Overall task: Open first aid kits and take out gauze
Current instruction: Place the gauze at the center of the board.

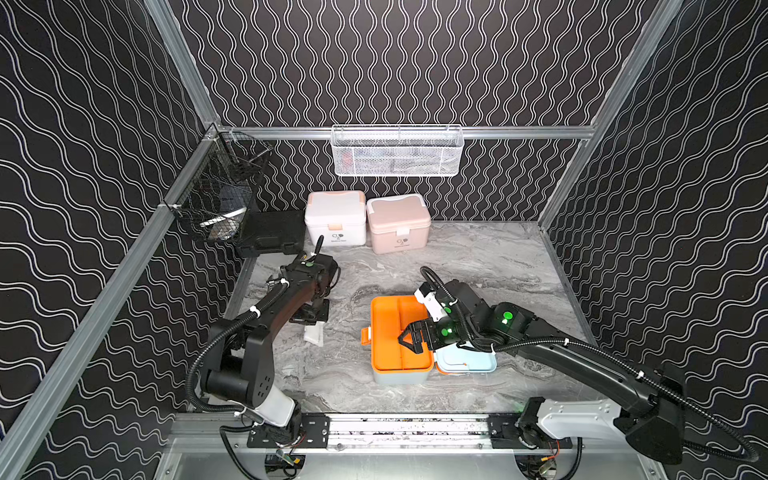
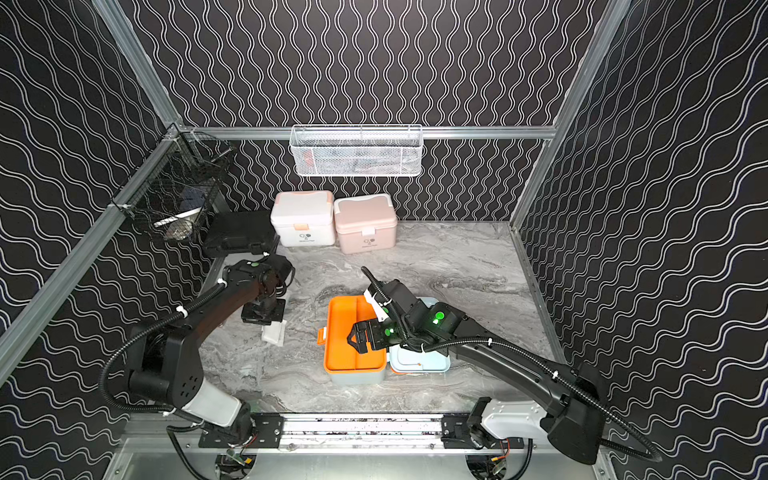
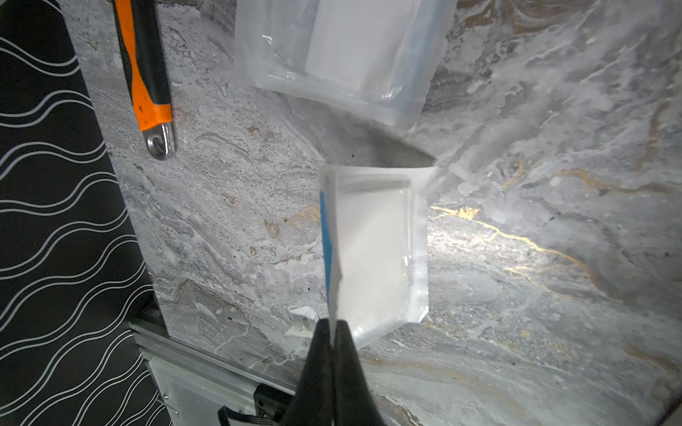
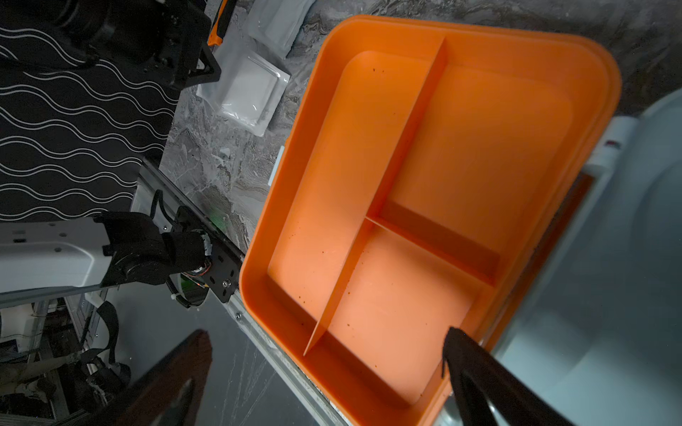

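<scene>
The light blue first aid kit (image 1: 401,376) lies open at the front middle of the table, its lid (image 1: 465,359) swung to the right. Its orange divided tray (image 4: 424,166) has nothing in its compartments. My right gripper (image 4: 324,372) hovers open just above that tray (image 1: 390,332), holding nothing. My left gripper (image 3: 334,326) is shut on the edge of a white gauze packet (image 3: 372,254), low over the table left of the kit. Another gauze packet (image 3: 343,55) lies flat just beyond it. The white kit (image 1: 336,218) and the pink kit (image 1: 398,224) stand closed at the back.
A black hard case (image 1: 272,232) sits at the back left below a black wire basket (image 1: 220,195). A white mesh basket (image 1: 397,151) hangs on the back wall. A wrench with an orange and black handle (image 3: 144,73) lies near the left wall.
</scene>
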Controlling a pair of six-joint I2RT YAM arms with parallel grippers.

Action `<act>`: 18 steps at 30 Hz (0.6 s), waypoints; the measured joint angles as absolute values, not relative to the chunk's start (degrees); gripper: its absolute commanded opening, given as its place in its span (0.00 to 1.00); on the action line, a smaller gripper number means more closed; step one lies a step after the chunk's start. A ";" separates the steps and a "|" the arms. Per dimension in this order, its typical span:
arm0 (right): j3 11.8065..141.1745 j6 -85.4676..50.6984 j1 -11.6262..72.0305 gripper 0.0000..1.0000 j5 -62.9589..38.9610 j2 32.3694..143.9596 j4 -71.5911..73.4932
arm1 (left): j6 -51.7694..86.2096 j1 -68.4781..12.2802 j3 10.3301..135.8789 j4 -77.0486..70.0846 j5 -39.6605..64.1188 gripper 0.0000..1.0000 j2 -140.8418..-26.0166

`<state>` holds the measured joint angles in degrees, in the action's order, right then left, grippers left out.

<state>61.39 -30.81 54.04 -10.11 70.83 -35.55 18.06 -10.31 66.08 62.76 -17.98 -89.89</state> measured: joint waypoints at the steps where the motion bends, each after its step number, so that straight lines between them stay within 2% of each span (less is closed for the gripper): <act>1: 61.28 -30.79 54.04 1.00 -10.11 70.70 -35.64 | 18.06 -10.31 66.08 62.78 -18.26 0.00 -89.91; 9: 60.93 -30.79 54.04 1.00 -10.11 70.50 -36.32 | 18.11 -10.13 66.41 63.46 -21.28 0.00 -89.41; 11: 60.95 -30.79 54.04 1.00 -10.11 70.50 -36.34 | 18.13 -10.13 66.41 63.68 -22.37 0.20 -89.36; 14: 61.23 -30.59 54.04 1.00 -10.11 70.52 -36.49 | 18.41 -10.11 66.41 64.16 -23.83 0.35 -88.51; 15: 61.34 -30.59 54.04 1.00 -10.11 70.52 -36.51 | 18.61 -10.11 66.43 64.25 -24.38 0.39 -88.01; 18: 61.41 -30.59 54.04 1.00 -10.09 70.52 -36.60 | 19.57 -10.07 66.65 64.64 -25.80 0.41 -86.80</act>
